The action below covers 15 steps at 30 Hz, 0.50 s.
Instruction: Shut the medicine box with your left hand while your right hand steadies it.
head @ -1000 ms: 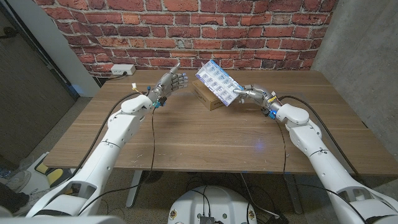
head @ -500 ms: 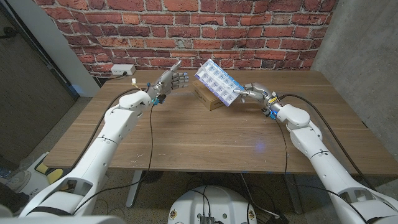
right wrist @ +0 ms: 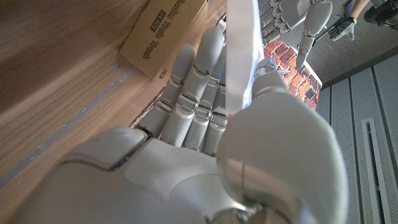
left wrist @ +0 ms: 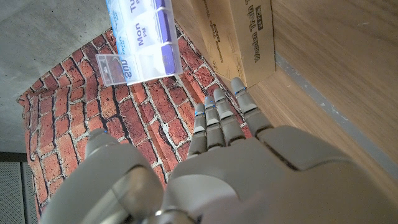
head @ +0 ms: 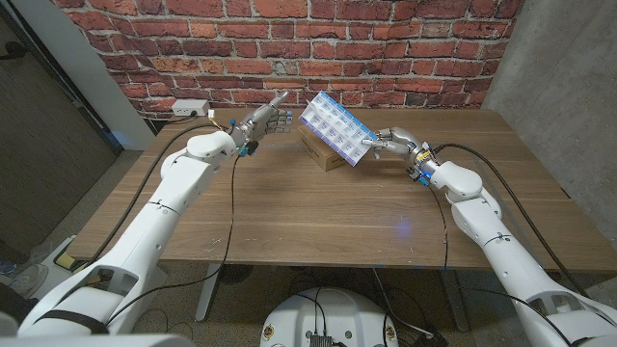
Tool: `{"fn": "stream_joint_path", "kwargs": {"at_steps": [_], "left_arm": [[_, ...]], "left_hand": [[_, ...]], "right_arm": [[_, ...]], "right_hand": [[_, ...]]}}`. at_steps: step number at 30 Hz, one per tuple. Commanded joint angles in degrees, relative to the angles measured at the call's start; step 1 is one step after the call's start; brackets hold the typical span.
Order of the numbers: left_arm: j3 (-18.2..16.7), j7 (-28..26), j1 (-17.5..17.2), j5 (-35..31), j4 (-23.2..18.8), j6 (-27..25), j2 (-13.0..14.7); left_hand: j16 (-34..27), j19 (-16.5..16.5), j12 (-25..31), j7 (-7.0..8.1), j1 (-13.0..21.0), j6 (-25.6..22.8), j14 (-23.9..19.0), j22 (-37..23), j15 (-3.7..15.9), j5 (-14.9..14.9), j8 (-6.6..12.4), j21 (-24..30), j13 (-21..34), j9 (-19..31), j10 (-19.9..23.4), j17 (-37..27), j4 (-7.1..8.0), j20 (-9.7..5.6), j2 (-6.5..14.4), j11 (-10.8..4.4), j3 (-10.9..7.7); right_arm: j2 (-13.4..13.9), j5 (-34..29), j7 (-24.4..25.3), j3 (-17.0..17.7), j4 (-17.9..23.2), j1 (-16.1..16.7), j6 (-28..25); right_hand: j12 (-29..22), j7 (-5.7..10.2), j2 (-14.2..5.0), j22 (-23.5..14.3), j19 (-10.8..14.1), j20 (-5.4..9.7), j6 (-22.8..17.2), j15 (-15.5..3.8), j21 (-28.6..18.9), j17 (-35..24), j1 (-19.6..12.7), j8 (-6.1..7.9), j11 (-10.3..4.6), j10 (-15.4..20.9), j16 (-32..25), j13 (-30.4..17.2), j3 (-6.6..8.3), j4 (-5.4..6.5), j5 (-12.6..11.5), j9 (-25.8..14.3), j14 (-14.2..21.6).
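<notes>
The medicine box (head: 333, 129), a blue and white pill organizer with rows of small lidded cells, is held tilted over the far middle of the table. My right hand (head: 386, 145) pinches its lower right end between thumb and fingers. In the right wrist view the medicine box (right wrist: 242, 56) shows edge-on between the thumb and fingers of my right hand (right wrist: 205, 137). My left hand (head: 265, 119) hovers open just left of the box's upper end, fingers stretched toward it, apart from it. In the left wrist view one clear lid (left wrist: 115, 68) stands open at the medicine box's (left wrist: 140, 37) end, beyond my left hand (left wrist: 217, 168).
A brown cardboard box (head: 323, 152) lies on the table under the tilted medicine box. A white power strip (head: 190, 108) sits at the far left edge. The brick wall (head: 386, 48) stands close behind the table.
My left hand has moved right and a little farther back, closing on the upper end of the medicine box. The right hand and the box have hardly moved.
</notes>
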<state>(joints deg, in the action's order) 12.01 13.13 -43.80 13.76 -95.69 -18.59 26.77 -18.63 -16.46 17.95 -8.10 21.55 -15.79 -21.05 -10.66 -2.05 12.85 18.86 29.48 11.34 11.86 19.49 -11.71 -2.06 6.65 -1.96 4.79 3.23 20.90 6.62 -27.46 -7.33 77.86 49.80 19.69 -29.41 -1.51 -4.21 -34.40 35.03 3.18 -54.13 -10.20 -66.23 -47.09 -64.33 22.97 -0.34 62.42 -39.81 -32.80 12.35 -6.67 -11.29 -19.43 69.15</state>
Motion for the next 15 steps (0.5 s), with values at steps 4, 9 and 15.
{"fn": "stream_joint_path", "kwargs": {"at_steps": [4, 9, 15], "left_arm": [[1.9, 3.5, 3.5, -2.6, -1.1, -4.7, 1.4], [2.7, 5.1, 4.7, -3.5, -0.9, -4.6, 1.7], [3.8, 6.4, 6.2, -5.0, -1.0, -5.4, 2.0]], "left_hand": [[0.1, -1.6, -0.2, 0.81, 0.8, -3.8, -1.4, 0.1, -0.26, 0.3, 1.58, 0.3, 0.4, 0.5, 1.7, -0.1, -0.29, 0.44, 0.1, 0.27, 0.64], [0.6, -0.2, -0.6, 0.94, 1.1, -3.9, -0.5, 0.1, -0.15, 0.4, 1.57, -0.5, 0.4, 0.7, 1.1, -0.1, -0.33, 0.27, 0.2, -0.02, 0.72], [1.2, 0.5, -0.8, 0.98, 1.4, -5.1, 0.3, 0.0, 0.14, 0.5, 1.92, -1.0, 0.7, 0.8, 1.0, -0.1, -0.3, 0.22, 0.7, -0.37, 0.7]], "right_arm": [[0.6, -0.9, -0.4, -0.4, -0.3, 0.1, 2.1], [0.7, -0.8, -0.4, -0.2, -0.1, 0.4, 2.5], [0.7, -0.7, -0.4, 0.0, 0.4, 0.9, 2.7]], "right_hand": [[0.5, 4.01, -4.95, -0.3, -1.0, 8.63, -3.8, -2.94, -1.1, -0.2, -4.2, 0.02, -5.16, 5.5, 0.5, 0.0, 0.38, 0.86, -0.5, -0.1, -3.4], [0.5, 3.98, -4.99, -0.4, -1.3, 8.63, -3.9, -2.96, -1.6, -0.3, -4.3, 0.05, -5.04, 5.5, 0.6, -0.2, 0.35, 0.88, -0.5, -0.2, -3.3], [0.6, 3.76, -5.0, -0.5, -1.7, 8.62, -3.9, -2.97, -2.4, -0.5, -4.3, -0.07, -4.99, 5.5, 0.8, -0.3, 0.28, 0.9, -0.5, -0.1, -3.2]]}}
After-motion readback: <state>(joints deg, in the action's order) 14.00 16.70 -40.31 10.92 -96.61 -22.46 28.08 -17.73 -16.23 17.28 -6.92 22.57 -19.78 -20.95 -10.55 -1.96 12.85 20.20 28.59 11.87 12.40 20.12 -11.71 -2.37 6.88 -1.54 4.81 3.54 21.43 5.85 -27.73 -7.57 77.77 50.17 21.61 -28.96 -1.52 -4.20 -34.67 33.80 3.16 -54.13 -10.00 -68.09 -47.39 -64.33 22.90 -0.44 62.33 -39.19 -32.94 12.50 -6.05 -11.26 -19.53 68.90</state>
